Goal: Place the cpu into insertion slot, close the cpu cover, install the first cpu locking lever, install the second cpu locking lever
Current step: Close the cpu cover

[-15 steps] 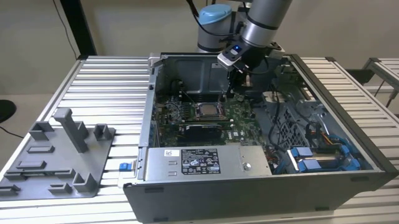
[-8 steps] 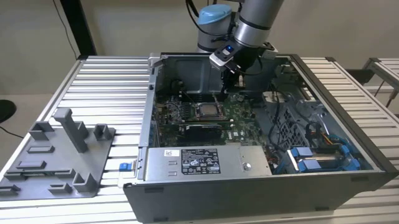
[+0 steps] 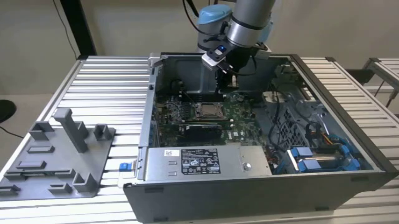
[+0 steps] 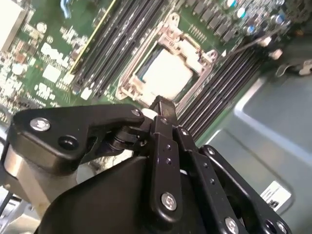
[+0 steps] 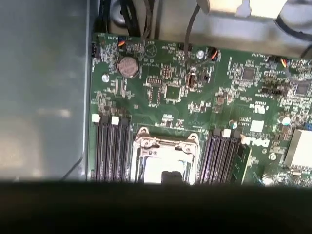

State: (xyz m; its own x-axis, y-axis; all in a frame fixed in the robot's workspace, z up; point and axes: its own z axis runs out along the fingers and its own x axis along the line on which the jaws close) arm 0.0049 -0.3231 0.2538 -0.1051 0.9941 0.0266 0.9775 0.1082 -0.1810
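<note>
The black two-fingered claw (image 3: 226, 84) hangs inside the open grey metal computer case (image 3: 349, 140), tips pressed together on nothing (clearest in the second wrist view) — poised over the green circuit board (image 5: 170, 92); the flat silvery square cpu (image 4: 165, 74) lies in the metal-rimmed insertion slot (image 4: 125, 88), the thin silvery cpu cover (image 4: 192, 48) down around it; the case sits on the ribbed metal desk (image 3: 106, 88).

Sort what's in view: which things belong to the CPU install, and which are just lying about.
Job in hand:
- cpu, seated in the socket
- cpu cover, lying flat around it
- gripper, close by the socket

Lying about:
- grey fixture tray
- power-supply box
- coin battery
- memory slots
</note>
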